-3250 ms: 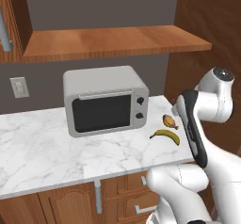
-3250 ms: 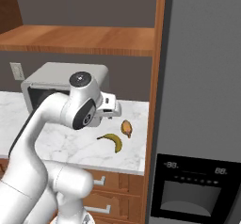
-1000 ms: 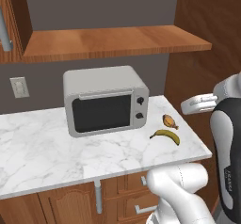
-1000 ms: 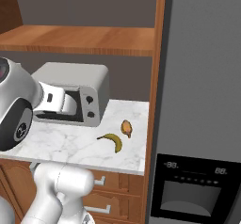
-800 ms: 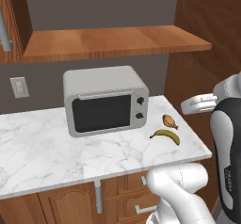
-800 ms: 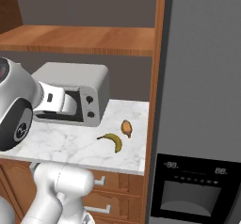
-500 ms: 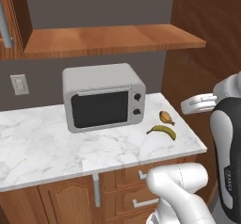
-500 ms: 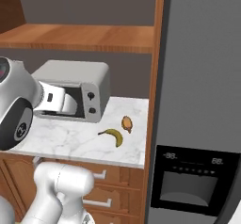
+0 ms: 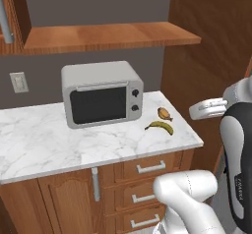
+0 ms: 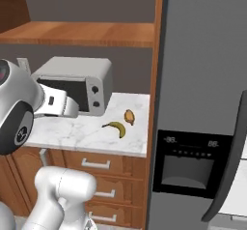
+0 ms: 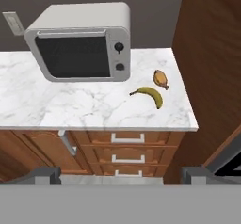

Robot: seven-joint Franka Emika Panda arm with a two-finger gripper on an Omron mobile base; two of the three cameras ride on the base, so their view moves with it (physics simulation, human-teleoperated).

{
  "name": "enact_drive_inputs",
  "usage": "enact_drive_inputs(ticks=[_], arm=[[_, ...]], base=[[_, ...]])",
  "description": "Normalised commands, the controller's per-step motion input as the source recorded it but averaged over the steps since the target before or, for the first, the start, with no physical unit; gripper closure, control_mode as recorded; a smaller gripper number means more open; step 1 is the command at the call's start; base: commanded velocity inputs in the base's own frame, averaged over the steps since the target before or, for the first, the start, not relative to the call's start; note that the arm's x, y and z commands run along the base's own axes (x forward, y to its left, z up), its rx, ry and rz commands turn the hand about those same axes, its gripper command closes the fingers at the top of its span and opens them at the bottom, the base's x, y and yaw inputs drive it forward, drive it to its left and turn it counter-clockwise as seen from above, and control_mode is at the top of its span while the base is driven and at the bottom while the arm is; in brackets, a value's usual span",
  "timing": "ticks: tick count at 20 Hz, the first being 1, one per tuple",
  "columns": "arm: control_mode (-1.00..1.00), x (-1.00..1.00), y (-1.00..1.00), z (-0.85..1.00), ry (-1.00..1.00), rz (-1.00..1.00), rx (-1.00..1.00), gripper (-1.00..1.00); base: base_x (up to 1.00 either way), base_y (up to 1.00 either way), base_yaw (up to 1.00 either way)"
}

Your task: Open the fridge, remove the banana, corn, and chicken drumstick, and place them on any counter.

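Observation:
The yellow banana (image 9: 160, 126) (image 10: 117, 128) (image 11: 151, 95) lies on the white marble counter (image 9: 44, 144) (image 10: 72, 132) (image 11: 70, 105), near its right end. The orange-brown chicken drumstick (image 9: 165, 113) (image 10: 129, 116) (image 11: 161, 78) rests just behind it. The grey fridge (image 10: 202, 74) stands right of the counter, its black dispenser panel (image 10: 185, 161) facing me. A dark handle (image 10: 231, 166) slants across the fridge's lower right, with white behind it. The corn is out of view. My gripper (image 11: 121, 176) hangs back from the counter's front edge, open and holding nothing, well short of the banana.
A grey microwave (image 9: 101, 93) (image 10: 77, 86) (image 11: 82, 42) stands on the counter left of the banana. A wooden shelf (image 9: 108, 35) runs above it. A tall brown panel (image 9: 211, 41) (image 11: 212, 53) separates the counter from the fridge. Drawers with silver handles (image 11: 127, 138) sit below.
The whole picture has shifted, so the base has moved; more of the fridge shows. Earlier the arm pulled back from over the counter. Banana and drumstick stay put.

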Motion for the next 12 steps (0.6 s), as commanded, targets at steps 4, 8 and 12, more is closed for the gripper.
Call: enact_drive_inputs(ticks=[4,8,12], arm=[[1.00,0.00,0.00,0.00,0.00,0.00,0.00,-1.00],[1.00,0.00,0.00,0.00,0.00,0.00,0.00,-1.00],[1.00,0.00,0.00,0.00,0.00,0.00,0.00,-1.00]], base=[[-0.40,-0.27,-0.06],[-0.02,-0.23,-0.03],[0.03,-0.35,0.00]])
